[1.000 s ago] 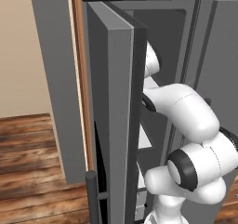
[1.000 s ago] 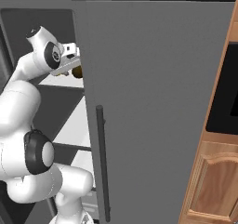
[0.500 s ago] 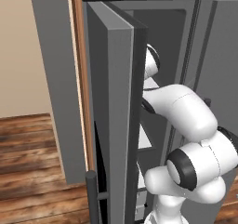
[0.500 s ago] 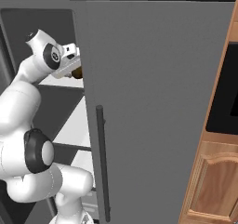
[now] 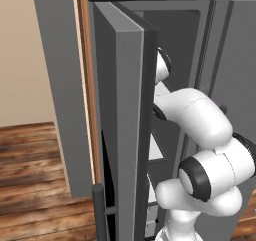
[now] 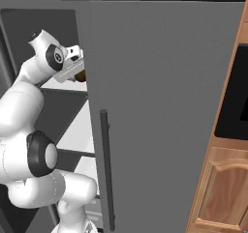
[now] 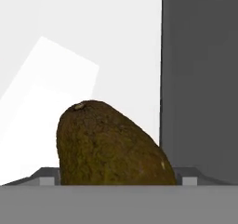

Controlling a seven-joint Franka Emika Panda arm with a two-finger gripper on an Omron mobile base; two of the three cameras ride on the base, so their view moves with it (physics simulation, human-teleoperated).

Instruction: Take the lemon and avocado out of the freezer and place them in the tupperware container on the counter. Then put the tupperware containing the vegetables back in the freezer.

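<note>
My arm reaches into the open freezer point(image 6: 160, 106), above a white shelf point(image 6: 80, 135). The avocado point(image 7: 111, 146), dark brown-olive and egg-shaped, lies on the white shelf floor point(image 7: 69, 56) right in front of the hand. The gripper point(image 7: 118, 176) is open, with one grey fingertip point(image 7: 46, 175) close by each side of the fruit. From the right base, the gripper point(image 6: 77, 72) points at the avocado point(image 6: 81, 76), which peeks out beside the door's edge. The lemon, the tupperware container and the counter are out of view.
The wide grey freezer door point(image 5: 127, 135) stands open left of the arm, its dark bar handle point(image 5: 100, 210) low down. A second grey door with a bar handle point(image 6: 106, 169) is on the right. A dark inner wall point(image 7: 200, 79) stands right of the avocado. Wooden cabinets point(image 6: 227, 188) are further right.
</note>
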